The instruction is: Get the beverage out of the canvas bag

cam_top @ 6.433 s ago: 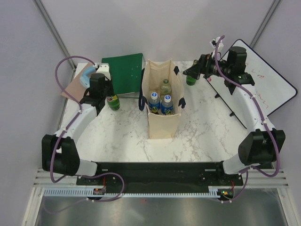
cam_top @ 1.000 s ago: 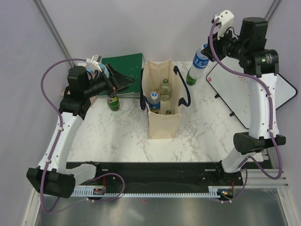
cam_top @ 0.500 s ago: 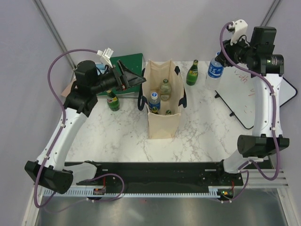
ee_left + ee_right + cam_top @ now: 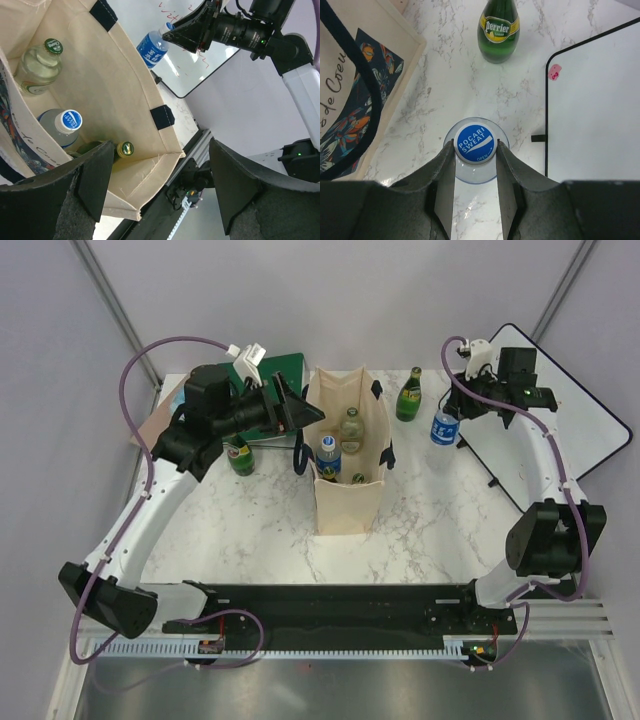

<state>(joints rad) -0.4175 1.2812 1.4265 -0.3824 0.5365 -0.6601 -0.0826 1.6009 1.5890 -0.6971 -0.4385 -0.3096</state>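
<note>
Right pincer (image 4: 475,152) clenches the neck of the Pocari Sweat bottle (image 4: 444,429) – upright between the canvas bag (image 4: 345,505) and the whiteboard (image 4: 565,410) – while the left pincer (image 4: 161,146) hangs released over the bag's open mouth.

White arms (image 4: 150,515), black joints (image 4: 545,540), purple cables (image 4: 135,380)

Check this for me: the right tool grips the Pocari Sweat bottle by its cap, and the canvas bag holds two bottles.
Wrong count: the left wrist view shows three bottles in the canvas bag: green-capped bottle, blue-capped bottle, gold-capped bottle. The right tool does grip the Pocari Sweat bottle by its cap.
</note>
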